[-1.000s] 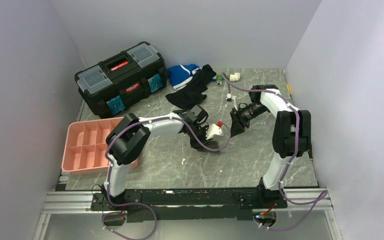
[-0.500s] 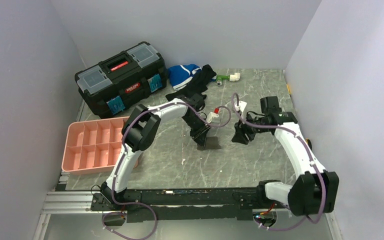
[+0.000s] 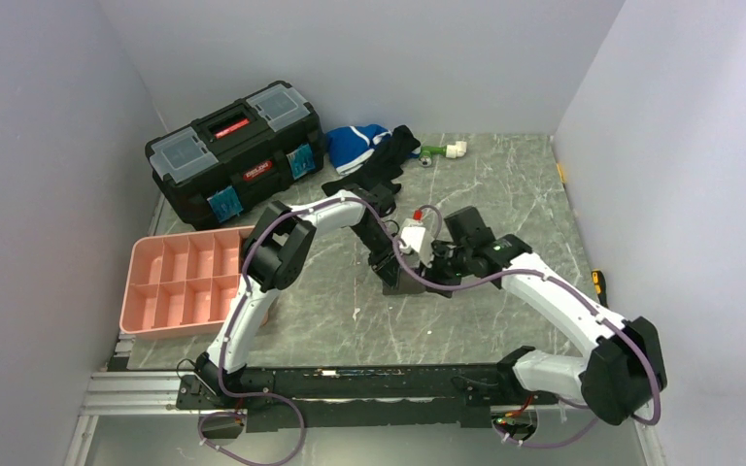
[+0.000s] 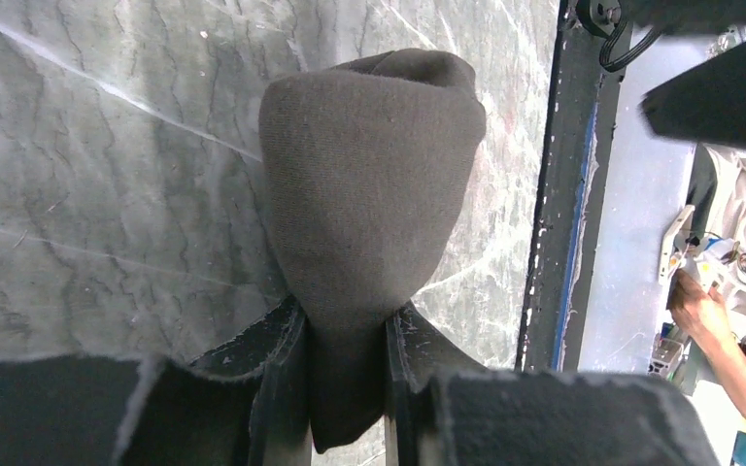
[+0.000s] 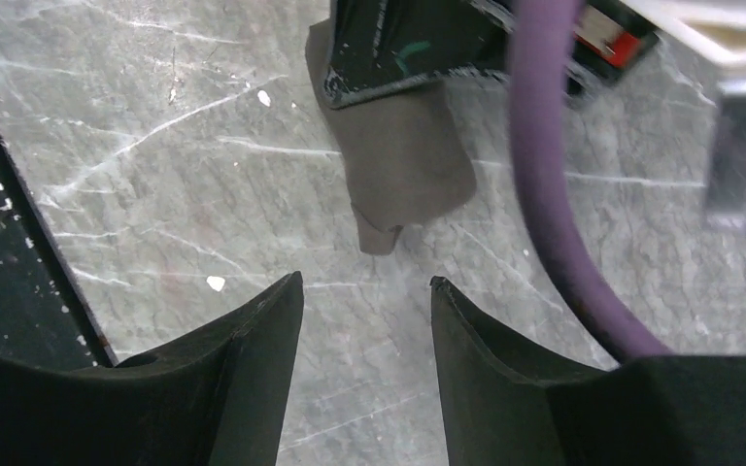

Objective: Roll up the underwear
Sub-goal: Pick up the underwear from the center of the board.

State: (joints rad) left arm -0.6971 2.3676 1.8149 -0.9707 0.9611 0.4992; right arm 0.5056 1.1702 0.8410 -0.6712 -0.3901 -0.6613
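One end of the soft, floppy underwear (image 4: 369, 175) is pinched in the left pincer (image 4: 345, 325) — the right pincer (image 5: 364, 291) hangs open.

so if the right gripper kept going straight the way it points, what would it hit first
Most likely the underwear, pinched in the left gripper, straight ahead of the open right gripper. Depth is unclear, so it might graze the table first.

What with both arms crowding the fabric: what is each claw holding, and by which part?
Left claw pinches the underwear by its narrow bunched end; right claw is open, holding nothing.
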